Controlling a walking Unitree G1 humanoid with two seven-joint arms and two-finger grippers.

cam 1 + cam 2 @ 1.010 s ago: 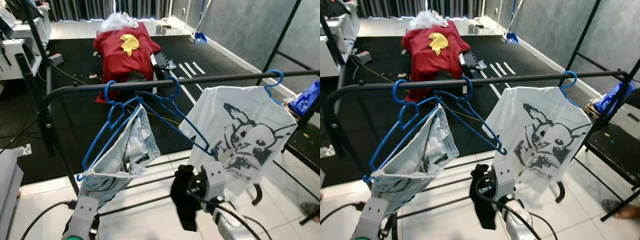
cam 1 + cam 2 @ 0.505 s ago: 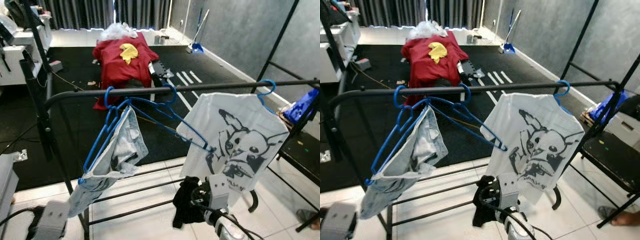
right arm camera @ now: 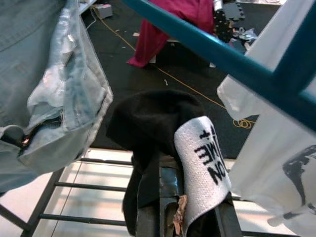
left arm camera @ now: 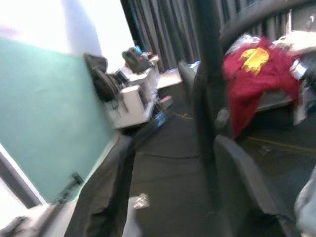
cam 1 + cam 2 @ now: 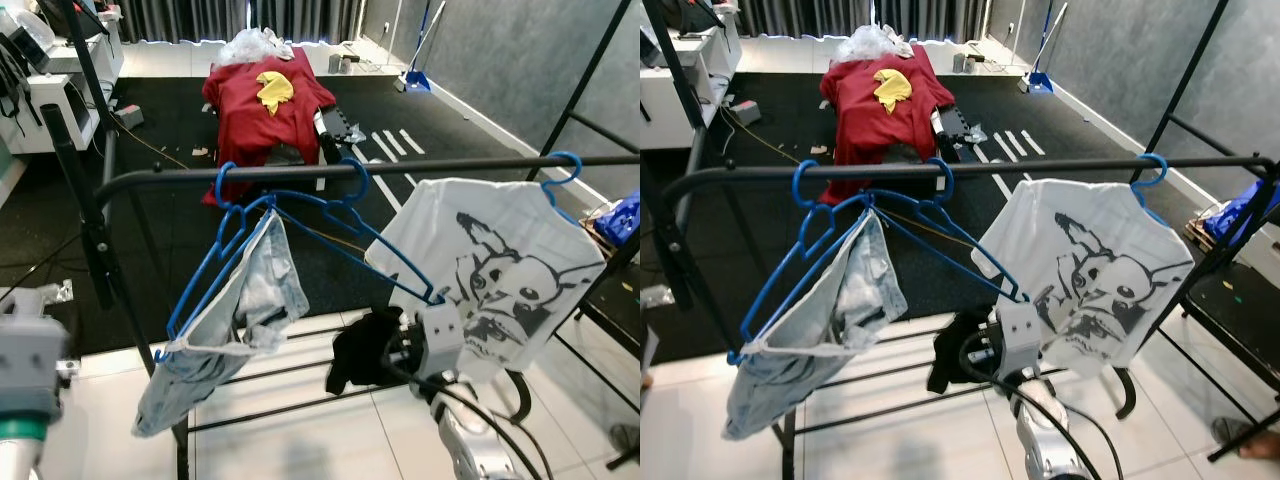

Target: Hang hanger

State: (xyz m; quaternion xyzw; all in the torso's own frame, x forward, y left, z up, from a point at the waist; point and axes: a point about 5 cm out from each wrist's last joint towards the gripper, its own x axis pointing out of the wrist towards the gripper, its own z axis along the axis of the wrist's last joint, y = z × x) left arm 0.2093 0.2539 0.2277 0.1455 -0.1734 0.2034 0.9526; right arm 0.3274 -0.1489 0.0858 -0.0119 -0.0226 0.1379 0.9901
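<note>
A black rail (image 5: 300, 172) crosses in front of me. On it hang a blue hanger (image 5: 215, 270) carrying pale denim shorts (image 5: 250, 300), an empty blue hanger (image 3: 207, 44), and a third hanger with a white cartoon T-shirt (image 5: 500, 260). My right gripper (image 3: 187, 212) is below the empty hanger's low end, shut on a black garment (image 5: 358, 350) with a white label (image 3: 205, 158). My left arm (image 5: 25, 365) is low at the far left, apart from the shorts. The left gripper (image 4: 173, 197) is open and holds nothing, close to the rack's post.
The rack's lower bars (image 5: 280, 370) run over white tiles below the clothes. Behind lies a black mat with a red-covered heap (image 5: 265, 100). A white desk (image 5: 40, 90) stands at the left, and a black frame (image 5: 600, 70) and a blue bag (image 5: 620, 215) at the right.
My left arm has pulled away to the left from under the denim shorts. My right gripper has risen a little with the black garment. The camera has shifted too.
</note>
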